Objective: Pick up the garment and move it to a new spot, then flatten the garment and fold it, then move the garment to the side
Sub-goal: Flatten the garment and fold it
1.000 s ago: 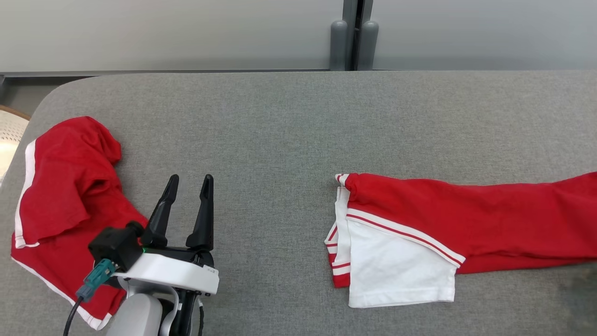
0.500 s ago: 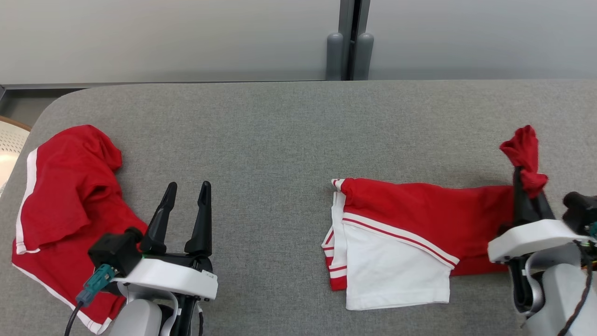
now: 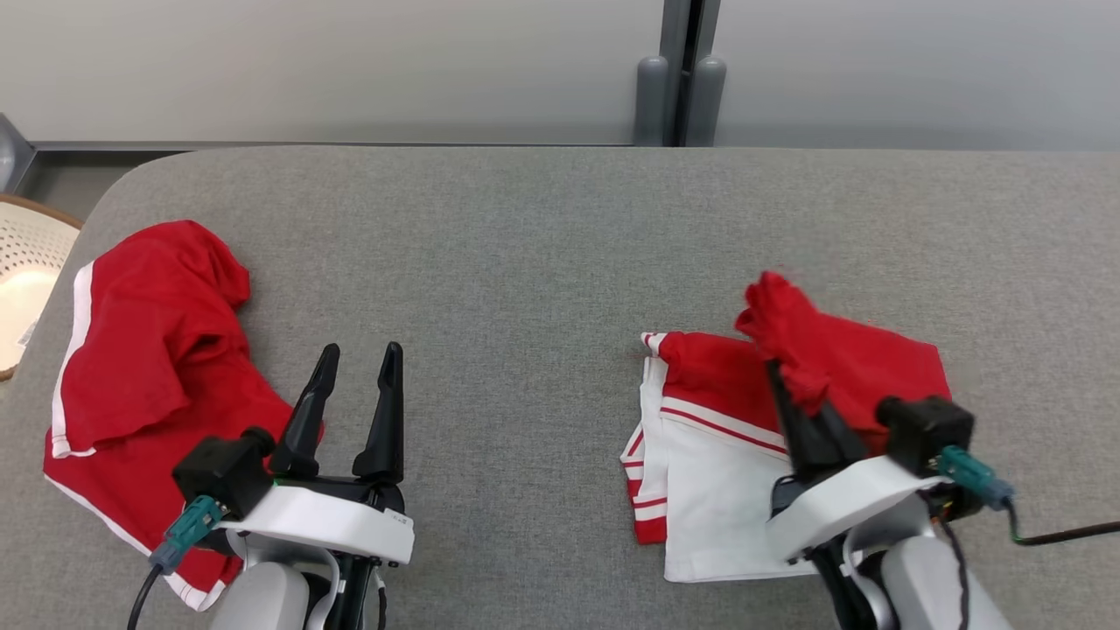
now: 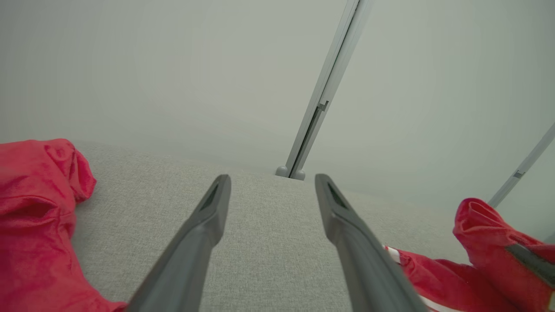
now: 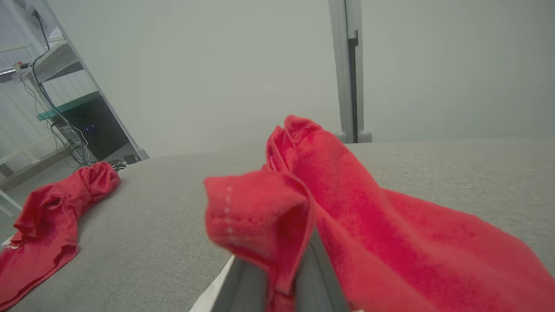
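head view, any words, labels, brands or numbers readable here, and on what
No text can be read.
Tiny dark mark on the white housing of the left gripper: too small to read.
Left garment and right garment: white trim, no print visible.

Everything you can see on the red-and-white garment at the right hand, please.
The garment is soft, knit-looking cloth: red with a white panel and red-and-white striped trim. It lies right of centre on the grey padded surface. The white panel and striped edge rest flat; one red end is raised and bunched, pinched in the shut right hand, draping over the flat red part.
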Available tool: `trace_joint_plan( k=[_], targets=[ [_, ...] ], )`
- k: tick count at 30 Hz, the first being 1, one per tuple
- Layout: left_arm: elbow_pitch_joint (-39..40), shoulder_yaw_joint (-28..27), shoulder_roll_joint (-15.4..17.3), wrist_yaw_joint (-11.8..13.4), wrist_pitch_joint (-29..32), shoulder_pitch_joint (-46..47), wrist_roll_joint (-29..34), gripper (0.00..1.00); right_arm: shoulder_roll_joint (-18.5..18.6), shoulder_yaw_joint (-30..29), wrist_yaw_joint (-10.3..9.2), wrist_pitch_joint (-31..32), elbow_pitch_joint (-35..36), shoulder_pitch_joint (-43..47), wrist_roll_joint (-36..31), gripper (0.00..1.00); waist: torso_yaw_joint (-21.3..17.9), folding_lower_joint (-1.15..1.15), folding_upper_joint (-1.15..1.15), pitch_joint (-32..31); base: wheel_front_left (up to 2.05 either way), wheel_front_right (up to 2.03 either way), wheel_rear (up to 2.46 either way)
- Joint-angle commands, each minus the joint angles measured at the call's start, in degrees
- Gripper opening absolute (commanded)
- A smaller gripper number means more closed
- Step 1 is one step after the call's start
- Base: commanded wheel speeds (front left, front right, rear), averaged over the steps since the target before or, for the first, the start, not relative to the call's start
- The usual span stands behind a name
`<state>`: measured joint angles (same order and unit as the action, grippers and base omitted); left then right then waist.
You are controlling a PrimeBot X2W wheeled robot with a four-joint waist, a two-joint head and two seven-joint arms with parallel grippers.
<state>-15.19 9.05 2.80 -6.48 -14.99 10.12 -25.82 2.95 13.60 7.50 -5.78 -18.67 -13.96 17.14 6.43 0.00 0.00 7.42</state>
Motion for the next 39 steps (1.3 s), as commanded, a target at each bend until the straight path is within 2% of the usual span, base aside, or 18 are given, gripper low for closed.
trace_joint_plan(
  k=[1,14,16,20,22,24,31,34,37,39],
  targets=[
    [0.0,0.0,0.2,0.2,-0.3,0.4,-0.4,1.00,0.0,1.1,-0.02,0.0,-0.3,0.6,0.6,0.00,0.3,0.00,0.00,0.3,0.00,0.00,0.00],
    [-0.9,0.6,0.2,0.3,-0.3,1.2,-1.4,1.00,0.0,12.5,-0.02,-2.4,-9.8,-1.9,4.2,0.00,2.1,0.00,0.00,1.8,0.00,0.00,0.00],
    [-0.9,0.6,0.2,0.3,-0.3,1.2,-1.5,1.00,0.0,13.6,-0.02,-2.8,-11.4,-2.6,4.2,1.00,2.1,0.00,0.00,1.9,0.00,0.00,0.00],
    [-1.1,0.7,0.2,0.2,-0.3,1.3,-1.5,1.00,0.0,16.7,-0.02,-3.7,-13.2,-3.3,6.1,1.00,2.2,0.00,0.00,2.0,0.00,0.00,0.00],
    [-1.2,0.7,0.2,0.2,-0.3,1.4,-1.6,1.00,0.0,20.0,-0.02,-3.4,-13.3,-3.7,9.2,1.00,2.1,0.00,0.00,2.0,0.00,0.00,0.00],
    [-1.4,0.8,0.2,0.2,-0.3,1.4,-1.6,1.00,0.0,23.3,-0.02,-2.1,-13.0,-3.9,11.4,1.00,2.0,0.00,0.00,2.0,0.00,0.00,0.00],
    [-1.5,0.7,0.2,0.3,-0.3,1.4,-1.5,1.00,0.0,28.9,-0.02,-1.2,-11.5,-5.5,17.4,1.00,1.6,0.00,0.00,1.5,0.00,0.00,0.00],
    [-1.5,0.5,0.2,0.4,-0.3,1.1,-1.3,1.00,0.1,27.9,-0.02,-2.7,-11.6,-6.8,17.6,1.00,1.3,0.00,0.00,1.2,0.00,0.00,0.00],
    [-1.3,0.0,0.2,0.3,-0.3,0.9,-1.0,1.00,0.3,23.9,-0.02,-5.2,-12.0,-8.6,15.5,1.00,0.8,0.00,0.00,0.8,0.00,0.00,0.00],
    [-0.8,-0.3,0.2,0.3,-0.3,0.8,-0.8,1.00,1.9,20.5,-0.02,-6.6,-11.7,-9.7,12.6,1.00,0.4,0.00,0.00,0.6,0.00,0.00,0.00]
  ],
)
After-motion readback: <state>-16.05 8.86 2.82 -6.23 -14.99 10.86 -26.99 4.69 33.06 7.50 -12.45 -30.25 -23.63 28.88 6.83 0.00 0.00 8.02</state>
